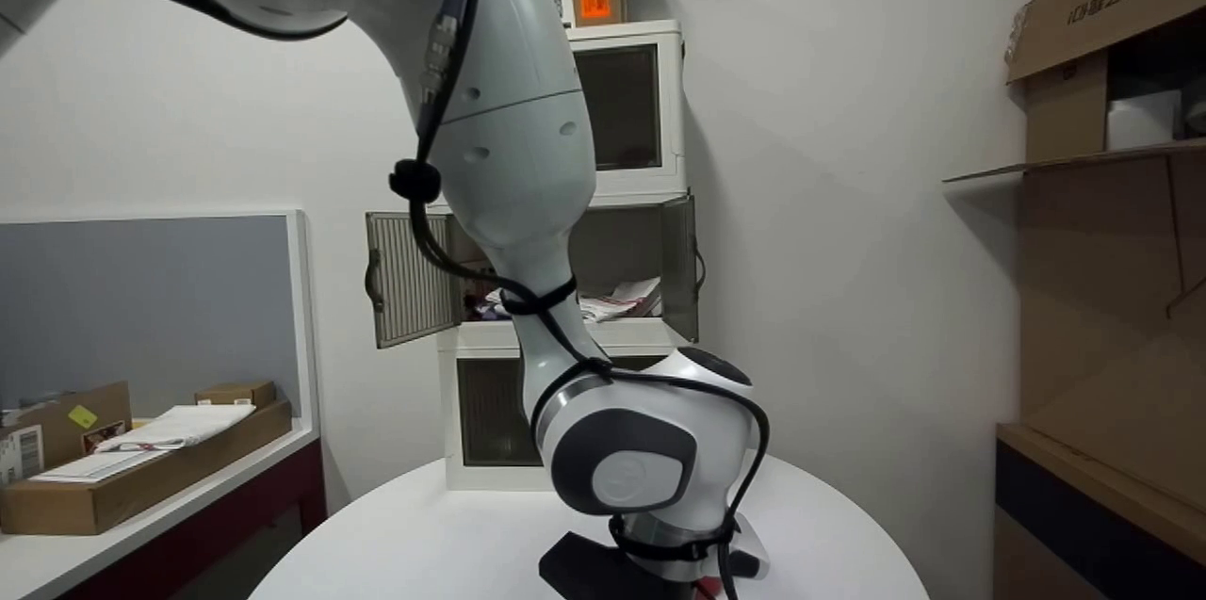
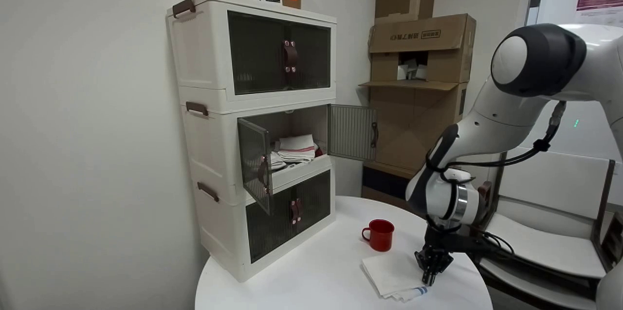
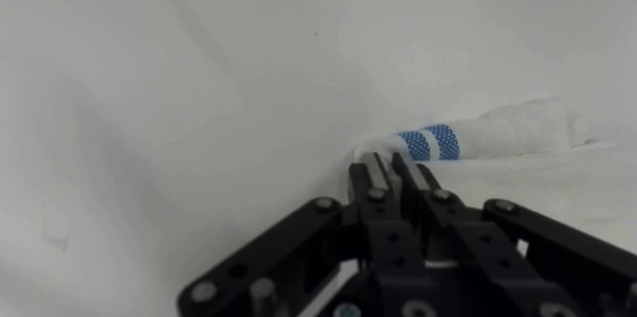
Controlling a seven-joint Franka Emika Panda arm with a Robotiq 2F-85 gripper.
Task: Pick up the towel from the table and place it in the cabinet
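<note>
Can see a tall white three-compartment cabinet (image 2: pixel 280 100), with open middle doors (image 2: pixel 253 164), on a round white table (image 2: pixel 331 266); right of the cabinet, on the table, a folded blue-striped white cloth towel (image 2: pixel 393 275); farther right, at the towel's striped edge, a black metal gripper (image 2: pixel 429 279) with narrowly spaced fingers (image 3: pixel 366 182); can't tell whether gripping cloth

A round white table (image 2: pixel 311 295) carries a tall three-tier white cabinet (image 2: pixel 277 100) and, apart from it, an upright red mug (image 2: pixel 381 236). Just beside the mug lies a folded white towel (image 2: pixel 392 272), blue stripes showing near one corner.
</note>
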